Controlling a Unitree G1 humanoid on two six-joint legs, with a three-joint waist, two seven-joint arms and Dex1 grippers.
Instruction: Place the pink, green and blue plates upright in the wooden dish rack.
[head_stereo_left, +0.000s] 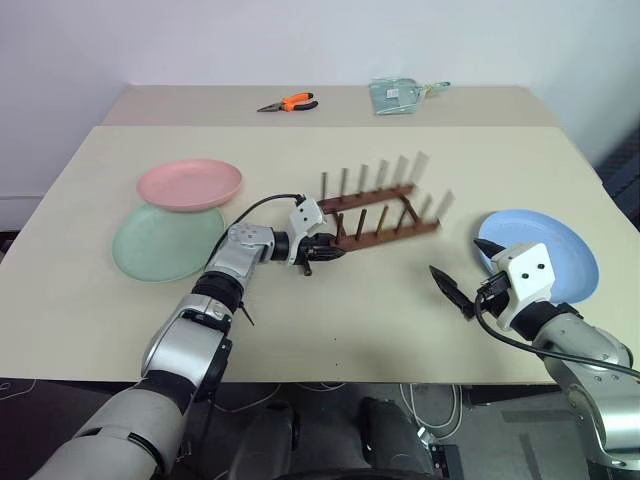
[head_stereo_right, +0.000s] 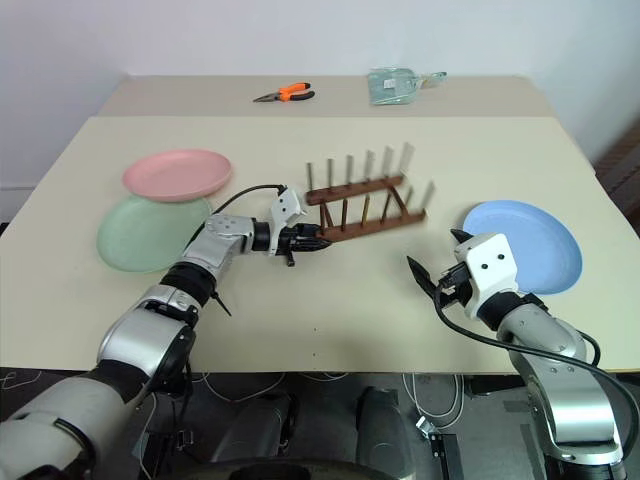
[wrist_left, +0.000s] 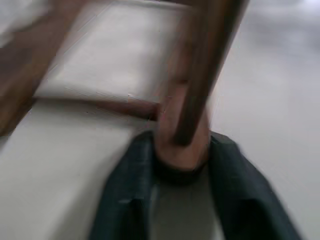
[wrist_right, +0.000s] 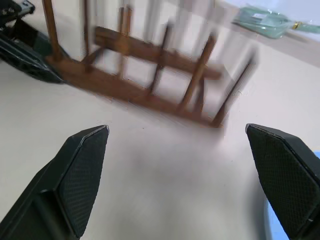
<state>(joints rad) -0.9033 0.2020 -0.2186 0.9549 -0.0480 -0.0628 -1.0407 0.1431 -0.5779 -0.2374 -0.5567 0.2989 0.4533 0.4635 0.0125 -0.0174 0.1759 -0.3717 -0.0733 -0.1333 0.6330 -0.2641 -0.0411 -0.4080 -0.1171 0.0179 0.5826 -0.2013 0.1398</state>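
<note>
Beige desk (head_stereo_left: 300, 320): left pincer (head_stereo_left: 327, 249) clamps the stiff, light wooden dish rack (head_stereo_left: 385, 212) (near end rail); right pincer (head_stereo_left: 468, 287) gapes wide.

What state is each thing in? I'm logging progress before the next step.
wooden dish rack: standing, no plates in it, its near end rail between the left gripper's fingers.
pink plate: flat, overlapping the green plate.
green plate: flat on the table.
blue plate: flat.
left gripper: closed on the rack.
right gripper: open, holding nothing.

Orange-handled pliers (head_stereo_left: 288, 103) and a clear packet (head_stereo_left: 396, 95) lie on the far table (head_stereo_left: 180, 105).
</note>
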